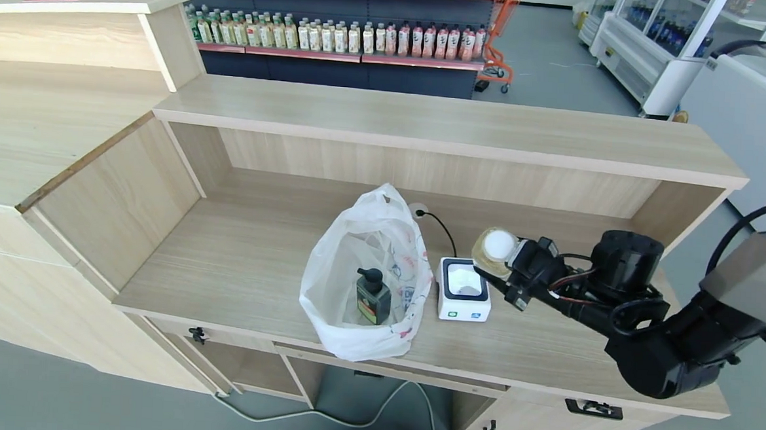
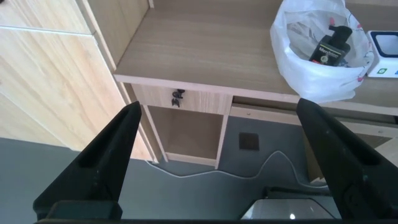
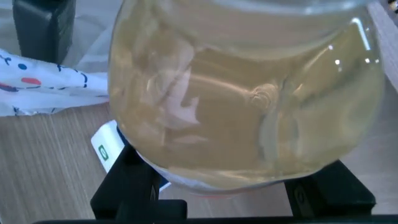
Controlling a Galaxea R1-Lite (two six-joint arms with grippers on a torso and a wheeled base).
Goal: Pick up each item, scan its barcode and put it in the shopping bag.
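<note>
On the counter [image 1: 236, 260] I see the bag [image 1: 344, 334] with a bottle [image 1: 373, 298] in it — scanner [image 1: 463, 289] just to its right, jar [image 1: 496, 250] beyond the scanner's right corner.

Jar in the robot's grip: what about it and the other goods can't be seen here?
Glass jar: barcode unseen; the head view shows mostly its white lid, and the right wrist view sits too close.
Pump bottle in the shopping bag: label too small, head view.
Scanner: right wrist view, mostly behind the jar.
</note>
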